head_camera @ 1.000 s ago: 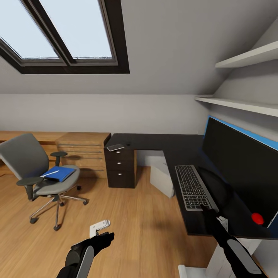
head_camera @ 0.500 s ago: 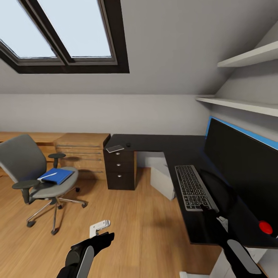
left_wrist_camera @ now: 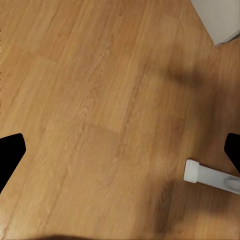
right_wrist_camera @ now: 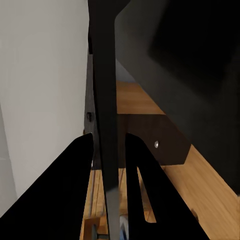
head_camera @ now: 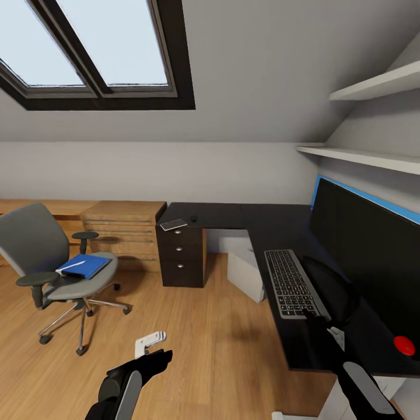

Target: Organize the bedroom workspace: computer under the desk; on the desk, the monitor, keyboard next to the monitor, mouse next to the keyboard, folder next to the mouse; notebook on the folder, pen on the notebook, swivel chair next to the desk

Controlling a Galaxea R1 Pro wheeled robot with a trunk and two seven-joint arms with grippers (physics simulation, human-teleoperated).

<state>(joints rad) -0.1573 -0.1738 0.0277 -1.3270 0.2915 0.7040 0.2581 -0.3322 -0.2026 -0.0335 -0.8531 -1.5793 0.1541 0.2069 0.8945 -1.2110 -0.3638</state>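
The black desk (head_camera: 233,214) runs along the right, with the monitor (head_camera: 367,251) standing on it. My right gripper (head_camera: 312,315) is shut on the near end of the keyboard (head_camera: 289,280), which lies in front of the monitor. The right wrist view shows that gripper (right_wrist_camera: 109,150) with the keyboard (right_wrist_camera: 105,90) edge-on between its fingers. The notebook (head_camera: 174,224) and mouse (head_camera: 193,219) lie on the desk's far left end. On the swivel chair (head_camera: 35,245), the blue folder (head_camera: 87,265) carries the pen (head_camera: 74,263). The computer (head_camera: 245,273) stands under the desk. My left gripper (head_camera: 150,343) hangs open above the floor (left_wrist_camera: 100,100).
A dark drawer unit (head_camera: 182,256) stands under the desk's left end, beside a low light-wood drawer unit (head_camera: 125,230). White shelves (head_camera: 356,154) hang above the monitor. Wood floor (head_camera: 192,332) spreads between the chair and desk. A white bar (left_wrist_camera: 210,177) rests on the floor.
The camera has shifted, so the chair slid left and the monitor slid right in the picture. My right gripper stays shut on the keyboard. The left arm has not moved.
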